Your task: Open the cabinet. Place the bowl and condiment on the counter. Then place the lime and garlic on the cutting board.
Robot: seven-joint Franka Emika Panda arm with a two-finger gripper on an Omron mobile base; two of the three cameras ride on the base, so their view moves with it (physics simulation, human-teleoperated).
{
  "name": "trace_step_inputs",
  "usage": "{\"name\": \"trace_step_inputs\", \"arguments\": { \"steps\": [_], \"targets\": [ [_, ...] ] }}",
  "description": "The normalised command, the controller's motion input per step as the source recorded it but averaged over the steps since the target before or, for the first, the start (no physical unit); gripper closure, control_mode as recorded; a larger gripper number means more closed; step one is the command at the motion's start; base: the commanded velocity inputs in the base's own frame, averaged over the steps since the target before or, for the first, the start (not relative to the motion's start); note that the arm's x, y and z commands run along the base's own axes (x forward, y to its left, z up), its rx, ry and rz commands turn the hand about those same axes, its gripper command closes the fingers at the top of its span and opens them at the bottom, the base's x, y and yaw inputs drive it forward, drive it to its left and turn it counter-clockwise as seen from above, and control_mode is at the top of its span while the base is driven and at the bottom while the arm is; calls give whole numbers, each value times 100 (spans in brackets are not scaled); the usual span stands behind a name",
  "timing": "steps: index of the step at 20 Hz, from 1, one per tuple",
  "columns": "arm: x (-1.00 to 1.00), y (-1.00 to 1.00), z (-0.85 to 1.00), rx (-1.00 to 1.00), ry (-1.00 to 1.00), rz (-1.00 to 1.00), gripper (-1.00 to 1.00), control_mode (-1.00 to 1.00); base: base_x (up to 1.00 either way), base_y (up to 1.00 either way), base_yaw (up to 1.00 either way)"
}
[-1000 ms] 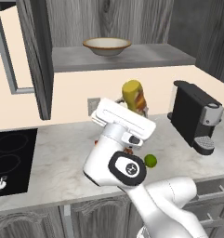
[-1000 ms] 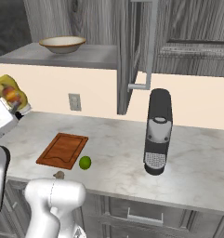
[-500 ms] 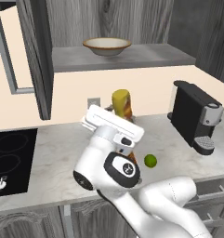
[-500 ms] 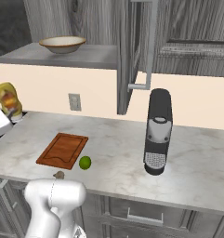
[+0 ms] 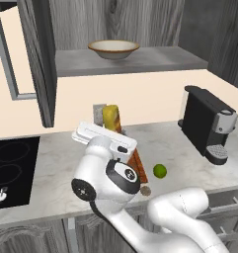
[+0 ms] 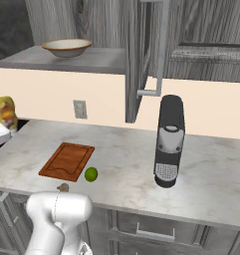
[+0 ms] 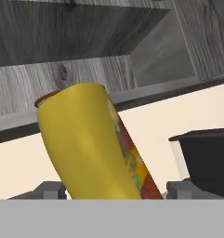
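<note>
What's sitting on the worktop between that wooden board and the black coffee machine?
The lime, just off the cutting board. From there to the coffee machine the counter is bare, as the right base view shows.

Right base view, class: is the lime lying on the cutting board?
No. The lime lies on the counter just off the cutting board, beside its near right corner.

Desk (image 6: pixel 126 164): light marbled stone.
Cutting board (image 6: pixel 67 161): flat on desk, the landmark.
Lime (image 6: pixel 91 174): just right of board's front corner.
Garlic (image 6: pixel 63 187): just before board's front edge.
Coffee machine (image 6: pixel 169 141): well right of board.
Cabinet shelf (image 5: pixel 140 59): carries bowl (image 5: pixel 113 49).
</note>
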Motion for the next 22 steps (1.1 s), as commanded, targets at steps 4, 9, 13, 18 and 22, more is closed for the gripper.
{"name": "trace_step_inputs", "arguments": {
  "steps": [4, 9, 13, 18, 22],
  "targets": [
    [44, 5, -39, 0, 6, 15, 100, -100, 0, 0, 0],
    [49, 25, -47, 0, 3, 12, 100, -100, 0, 0, 0],
    [30, 48, -37, 0, 0, 5, 100, -100, 0, 0, 0],
    [16, 60, -26, 0, 0, 0, 100, -100, 0, 0, 0],
    [19, 62, -31, 4, 0, 0, 100, -100, 0, 0, 0]
  ]
}}
